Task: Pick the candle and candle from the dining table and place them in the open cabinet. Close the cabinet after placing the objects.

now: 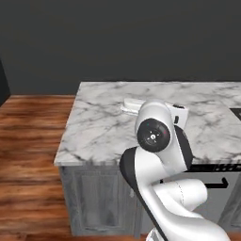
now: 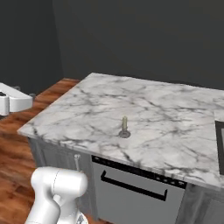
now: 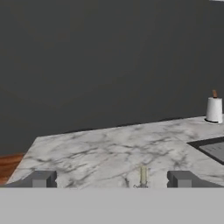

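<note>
Behind everything stood a dark wall [image 2: 140, 39], with a wood floor [image 1: 28, 141] running along the left side of the scene. On that floor sat the worktop [image 2: 166, 109], a broad slab of white marble with grey veins over a grey panelled base [image 1: 94, 197]; a grey appliance front with a black bar handle [image 2: 133, 186] was set into the base below the slab's near edge. A black cooktop [image 3: 214, 148] lay flush in the marble at the right. The white arm [image 1: 162, 169] rose in front of the worktop, its elbow bulking large in the left base view. Near the far right of the marble, a white roll on an upright holder [image 3: 214, 108] stood well apart from everything else. The hand [image 3: 111, 179] hung with its two dark fingertips [image 3: 41, 179] spread wide and nothing between them. The stubby pale-olive candle [image 2: 124, 127] stood upright on its grey metal base close to the near edge of the worktop, clear of the fingers and right of centre between them in the hand view.
</note>
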Controlling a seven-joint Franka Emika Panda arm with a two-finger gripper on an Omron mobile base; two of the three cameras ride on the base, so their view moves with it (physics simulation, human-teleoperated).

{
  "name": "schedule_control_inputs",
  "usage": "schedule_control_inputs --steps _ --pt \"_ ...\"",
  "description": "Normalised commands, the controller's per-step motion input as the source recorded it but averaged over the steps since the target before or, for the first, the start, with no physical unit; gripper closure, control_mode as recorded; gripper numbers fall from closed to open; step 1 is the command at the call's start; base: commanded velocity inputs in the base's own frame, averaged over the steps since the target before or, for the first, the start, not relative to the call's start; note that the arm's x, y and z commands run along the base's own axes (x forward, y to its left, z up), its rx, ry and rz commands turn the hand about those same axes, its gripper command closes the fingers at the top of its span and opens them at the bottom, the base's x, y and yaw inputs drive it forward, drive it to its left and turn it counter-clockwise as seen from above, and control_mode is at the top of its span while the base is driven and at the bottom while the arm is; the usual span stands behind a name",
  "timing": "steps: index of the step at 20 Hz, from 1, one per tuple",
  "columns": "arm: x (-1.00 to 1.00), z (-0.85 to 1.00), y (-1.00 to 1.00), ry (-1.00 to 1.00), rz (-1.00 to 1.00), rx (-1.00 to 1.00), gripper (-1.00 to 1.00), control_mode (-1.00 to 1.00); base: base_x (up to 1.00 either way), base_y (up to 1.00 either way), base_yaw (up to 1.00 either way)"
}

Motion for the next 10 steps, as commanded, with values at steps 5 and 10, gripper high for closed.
schedule_control_inputs --steps 5,10 --pt "0.0 0.0 0.0 0.0 0.0 0.0 -1.0 1.0 0.58 0.07 -0.16" --pt "0.0 0.0 0.0 0.0 0.0 0.0 -1.0 1.0 0.65 0.1 -0.16"
